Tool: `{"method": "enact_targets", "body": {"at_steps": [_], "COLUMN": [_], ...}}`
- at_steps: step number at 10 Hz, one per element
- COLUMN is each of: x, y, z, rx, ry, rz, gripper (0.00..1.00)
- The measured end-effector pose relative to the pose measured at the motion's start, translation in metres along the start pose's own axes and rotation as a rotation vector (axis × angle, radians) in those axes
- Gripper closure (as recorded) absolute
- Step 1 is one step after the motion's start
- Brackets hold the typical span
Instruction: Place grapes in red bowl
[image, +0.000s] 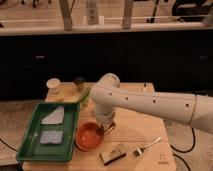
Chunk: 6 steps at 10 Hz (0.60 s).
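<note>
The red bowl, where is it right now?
In the camera view, the red bowl sits on the table just right of the green tray, with the gripper by its right rim.

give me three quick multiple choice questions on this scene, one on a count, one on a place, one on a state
1. How many things lie in the green tray? A none B two C five
2. Where is the gripper? A over the green tray B at the red bowl's right rim C raised high above everything
3. The gripper is: A shut B wide open C out of view

Answers: 1 B, a grey piece and a blue piece; 2 B, it hangs at that rim; 3 A, fingers together.
</note>
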Motion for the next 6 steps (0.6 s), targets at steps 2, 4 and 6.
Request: {"method": "enact_targets", "body": {"at_steps": [2,4,6], "x": [-0.0011,-0.0038,-0.0058], "y": [0.0013,-0.0023,-0.0034], "z": [-0.0005,-0.0007,-0.0007], "rx": [-0.012,-0.015,-0.022], "ry": [0.002,0.002,0.002], "rz": [-0.013,-0.029,-0.046], "gripper": [0.96,0.96,0.96]}}
